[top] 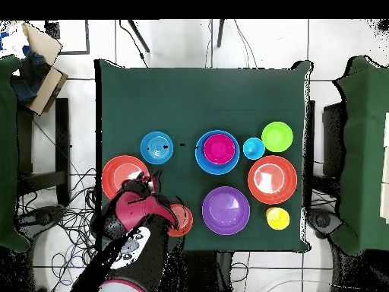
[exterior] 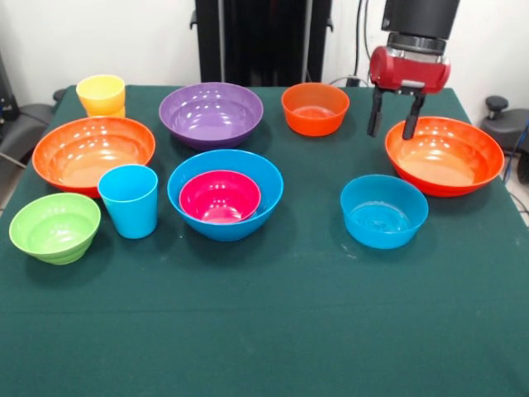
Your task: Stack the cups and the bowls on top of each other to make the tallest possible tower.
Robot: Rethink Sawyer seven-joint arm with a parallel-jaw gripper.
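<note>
- The gripper [exterior: 392, 122] hangs with its jaws spread and empty, above the near rim of a large orange bowl [exterior: 446, 157].
- From overhead the arm [top: 137, 228] covers part of that bowl and a small part of the small orange bowl [exterior: 315, 108] beside it.
- The medium blue bowl [exterior: 383, 211] sits just in front of the large orange bowl.
- Well to its side, the magenta bowl [exterior: 220, 197] is nested in the large blue bowl [exterior: 225, 194].
- The blue cup [exterior: 129, 200] stands farther that way.

You have a small glossy magenta plastic bowl [exterior: 220, 196] nested upright inside a large blue bowl [exterior: 225, 193]. Beside it, a sky-blue tapered cup [exterior: 129, 199] stands alone. The ribbed lime bowl [exterior: 54, 227], two large orange bowls [exterior: 92, 152] [exterior: 445, 155], purple bowl [exterior: 211, 113], small orange bowl [exterior: 315, 107], medium blue bowl [exterior: 383, 210] and yellow cup [exterior: 101, 95] sit separate.
</note>
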